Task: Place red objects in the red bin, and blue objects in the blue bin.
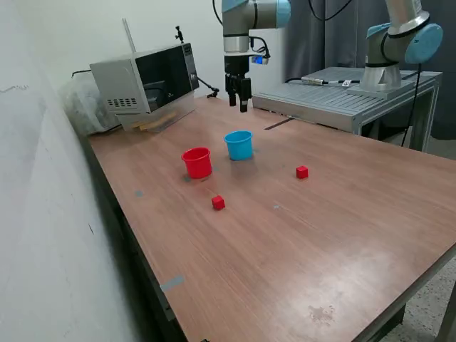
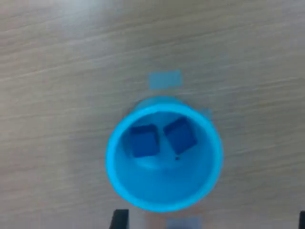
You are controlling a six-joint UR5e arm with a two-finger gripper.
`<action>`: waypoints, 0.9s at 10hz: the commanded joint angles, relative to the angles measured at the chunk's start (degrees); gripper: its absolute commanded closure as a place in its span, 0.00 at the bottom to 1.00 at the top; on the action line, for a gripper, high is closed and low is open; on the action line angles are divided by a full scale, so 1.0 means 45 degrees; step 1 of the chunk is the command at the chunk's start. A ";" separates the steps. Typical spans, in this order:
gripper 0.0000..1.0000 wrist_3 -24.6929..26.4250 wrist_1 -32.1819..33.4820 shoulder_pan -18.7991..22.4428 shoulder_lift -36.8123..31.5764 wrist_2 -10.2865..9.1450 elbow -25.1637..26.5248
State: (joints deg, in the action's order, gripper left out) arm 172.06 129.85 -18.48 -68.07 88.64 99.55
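The light blue cup [image 1: 239, 144] stands on the wooden table, and in the wrist view [image 2: 164, 160] two dark blue cubes [image 2: 144, 141] [image 2: 180, 135] lie side by side inside it. The red cup [image 1: 197, 162] stands just to the exterior view's left of the blue cup; I cannot see inside it. One red cube [image 1: 218, 202] lies on the table in front of the red cup. The other red cube [image 1: 302, 172] lies to the exterior view's right of the cups. My gripper [image 1: 238, 104] hangs high above the blue cup, open and empty; its fingertips [image 2: 120, 220] show wide apart.
A microwave [image 1: 146, 82] stands at the back left of the exterior view. A grey metal platform [image 1: 342, 92] with a second arm's base [image 1: 385, 68] sits at the back right. A wall runs along the left. A blue tape patch [image 2: 165, 79] lies beside the blue cup.
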 commanded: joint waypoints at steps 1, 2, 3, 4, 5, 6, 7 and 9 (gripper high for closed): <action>0.00 -0.0425 -0.2192 0.1289 -0.2620 -0.0010 0.0221; 0.00 -0.0405 -0.2640 0.1778 -0.3227 -0.0010 0.0280; 0.00 -0.0385 -0.3070 0.2479 -0.3581 -0.0010 0.0474; 0.00 -0.0037 -0.3112 0.3318 -0.3816 -0.0030 0.0766; 0.00 0.0566 -0.3036 0.3964 -0.3877 -0.0069 0.0846; 0.00 0.1249 -0.2938 0.4531 -0.3723 -0.0108 0.0828; 0.00 0.1990 -0.2589 0.4730 -0.3122 -0.0108 0.0750; 0.00 0.3049 -0.1069 0.4829 -0.1444 -0.0089 0.0768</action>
State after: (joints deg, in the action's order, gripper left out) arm 179.49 119.47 0.54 -81.00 88.26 102.79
